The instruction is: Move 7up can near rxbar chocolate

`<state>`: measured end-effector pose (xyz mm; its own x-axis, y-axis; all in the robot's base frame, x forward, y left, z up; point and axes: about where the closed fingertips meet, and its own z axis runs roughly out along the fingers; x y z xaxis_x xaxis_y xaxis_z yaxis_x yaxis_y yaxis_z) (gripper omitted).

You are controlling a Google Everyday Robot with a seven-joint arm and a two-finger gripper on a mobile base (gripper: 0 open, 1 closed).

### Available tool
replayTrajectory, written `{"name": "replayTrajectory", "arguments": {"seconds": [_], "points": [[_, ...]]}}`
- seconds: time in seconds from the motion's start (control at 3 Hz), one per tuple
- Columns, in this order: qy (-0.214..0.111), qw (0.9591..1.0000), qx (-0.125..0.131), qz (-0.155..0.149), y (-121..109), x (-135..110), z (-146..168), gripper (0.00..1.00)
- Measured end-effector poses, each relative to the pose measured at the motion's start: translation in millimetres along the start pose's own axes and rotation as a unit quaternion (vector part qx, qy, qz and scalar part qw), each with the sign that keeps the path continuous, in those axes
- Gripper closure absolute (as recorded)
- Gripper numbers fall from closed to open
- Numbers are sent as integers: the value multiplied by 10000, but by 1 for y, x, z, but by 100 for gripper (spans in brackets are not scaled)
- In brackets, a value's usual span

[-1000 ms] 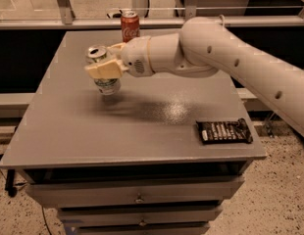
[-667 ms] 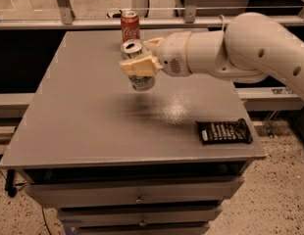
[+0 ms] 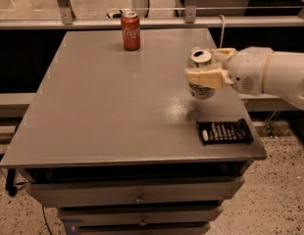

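Well, my claw is closed around the middle of the 7up can, holding it upright over the right side of the table, near the rxbar and on its far side. The can does not touch the top. I judge it light, thin-walled and slick, so a mid-body grip suits it, firm but not crushing. A Coke can stands well apart at the far edge, out of my way. Nothing lies between can and bar, but the table's right edge is close.
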<state>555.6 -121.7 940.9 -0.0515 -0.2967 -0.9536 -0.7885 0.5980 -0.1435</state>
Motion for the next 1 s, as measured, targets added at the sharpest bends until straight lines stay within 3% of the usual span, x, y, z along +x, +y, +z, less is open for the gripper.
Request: {"name": "replayTrajectory", "arguments": {"seconds": [0.33,0.67,1.0], "points": [[-70,9995,285,93,-22,24,-41,100],[-91,9991,371,199,-32,42,-63,100],[-168,9990,305,281,-32,54,-64,100]]}}
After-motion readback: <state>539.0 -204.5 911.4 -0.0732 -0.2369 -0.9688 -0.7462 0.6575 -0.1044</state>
